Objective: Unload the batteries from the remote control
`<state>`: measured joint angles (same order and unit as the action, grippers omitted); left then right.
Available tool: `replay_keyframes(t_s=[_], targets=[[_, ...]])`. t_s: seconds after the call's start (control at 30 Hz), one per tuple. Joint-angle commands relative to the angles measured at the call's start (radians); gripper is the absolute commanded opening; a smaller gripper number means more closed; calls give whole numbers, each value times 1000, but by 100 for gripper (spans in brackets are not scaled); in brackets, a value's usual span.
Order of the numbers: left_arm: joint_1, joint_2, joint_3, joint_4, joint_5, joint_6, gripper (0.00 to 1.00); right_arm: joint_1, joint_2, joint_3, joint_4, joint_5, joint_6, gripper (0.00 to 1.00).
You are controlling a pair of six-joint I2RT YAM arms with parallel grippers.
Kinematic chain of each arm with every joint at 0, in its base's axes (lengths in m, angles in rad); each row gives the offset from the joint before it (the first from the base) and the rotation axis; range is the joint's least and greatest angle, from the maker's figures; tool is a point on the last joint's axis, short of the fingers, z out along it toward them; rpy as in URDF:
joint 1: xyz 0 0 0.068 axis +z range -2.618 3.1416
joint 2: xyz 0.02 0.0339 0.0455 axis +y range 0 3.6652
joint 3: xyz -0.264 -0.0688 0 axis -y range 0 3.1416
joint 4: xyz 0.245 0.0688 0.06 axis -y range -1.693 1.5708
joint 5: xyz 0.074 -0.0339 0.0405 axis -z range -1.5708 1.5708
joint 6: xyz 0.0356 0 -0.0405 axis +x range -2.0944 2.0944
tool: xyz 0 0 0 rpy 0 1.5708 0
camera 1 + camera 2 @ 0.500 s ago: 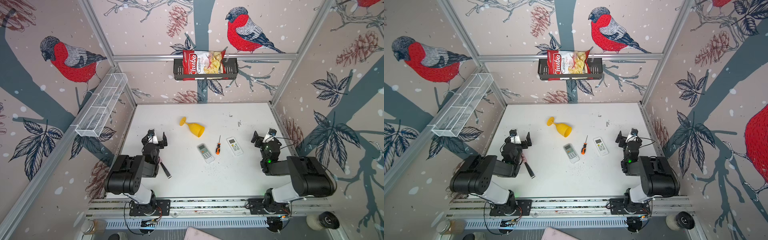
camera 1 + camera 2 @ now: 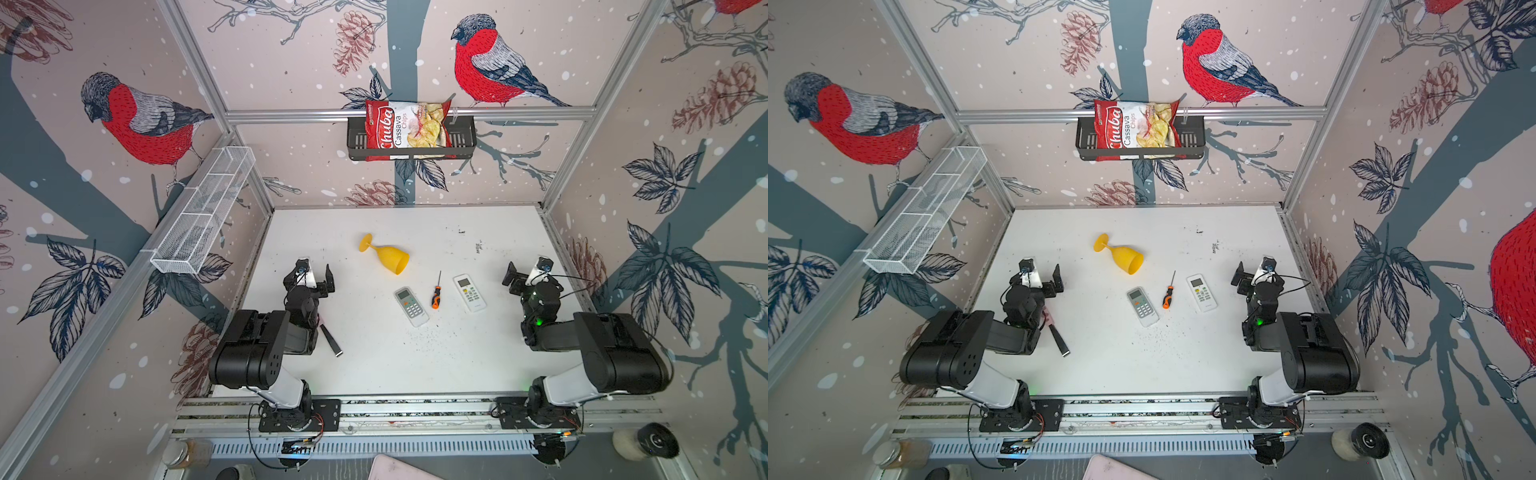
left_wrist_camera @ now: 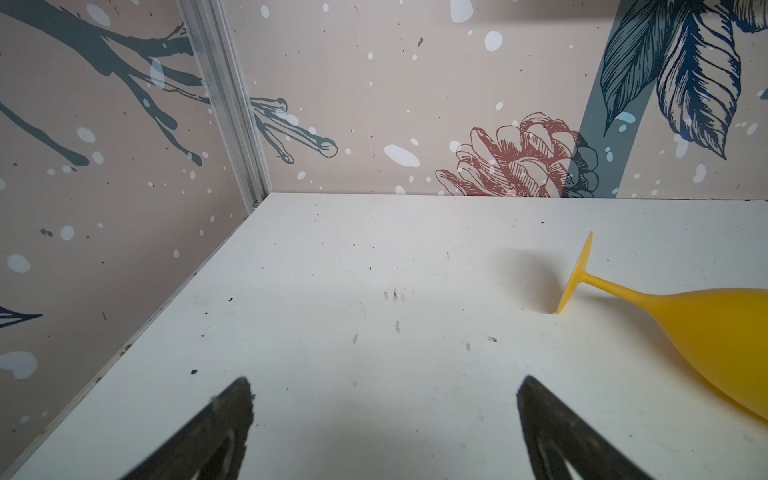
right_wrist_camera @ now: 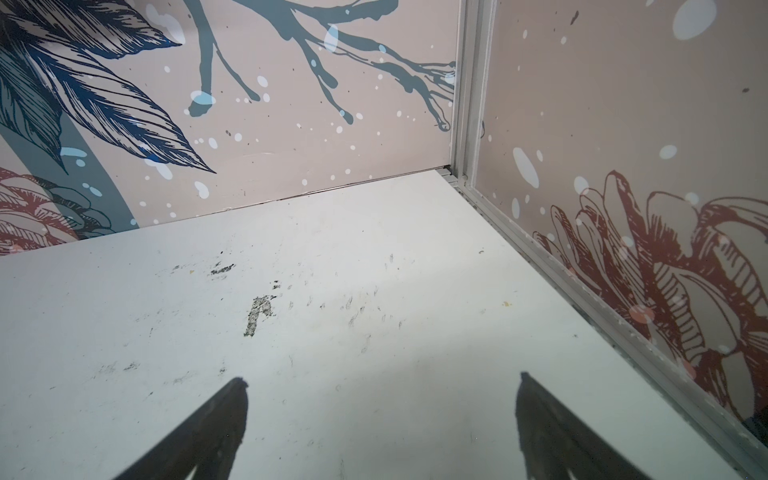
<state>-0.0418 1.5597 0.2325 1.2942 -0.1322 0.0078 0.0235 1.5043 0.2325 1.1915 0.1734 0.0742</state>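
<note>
Remote control lies keypad-up a little right of centre and below the middle of the frame in both top views, its display end turned toward the upper left. A second remote control rests to its right at much the same tilt. Both lie flat on the white table with their backs hidden, so where the batteries sit cannot be told. Between the two remotes, touching neither, is an orange-and-black-handled screwdriver, its thin shaft pointing toward the top of the frame. Above and to the left of them a yellow goblet lies on its side, foot toward the upper left, mouth toward the lower right.

At left of the frame the left gripper is poised over the table, well apart from both remotes. The left wrist view shows its dark fingertips spread wide, with only bare tabletop between them and the goblet off to one side. At right of the frame, near the side wall, the right gripper is likewise released; its fingertips stand far apart over scuffed table and grasp nothing.

A flat black strip lies beside the left arm at lower left, one end hidden under it. On the back wall at upper centre a black basket holds a bag of cassava chips, and a white wire basket hangs on the frame at upper left
</note>
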Motion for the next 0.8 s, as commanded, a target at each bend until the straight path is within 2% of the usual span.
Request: replay_keyframes(t_s=[0.0,0.53,0.63,0.7,0.77], targets=[[2,-3,-1,11,1,1,98,-1,-2,5,1,-12,-1,100],[18,-3,5,2,31,-9,98,-2,-3,6,-1,-16,-1,100],[17,-7,2,9,21,-8,98,18,-17,15,-22,49,1,100],[11,-48,44,-96,-42,-22,98,41,-55,48,-106,128,2,100],[7,-110,145,-320,-65,-23,98,52,-111,129,-322,191,53,99]])
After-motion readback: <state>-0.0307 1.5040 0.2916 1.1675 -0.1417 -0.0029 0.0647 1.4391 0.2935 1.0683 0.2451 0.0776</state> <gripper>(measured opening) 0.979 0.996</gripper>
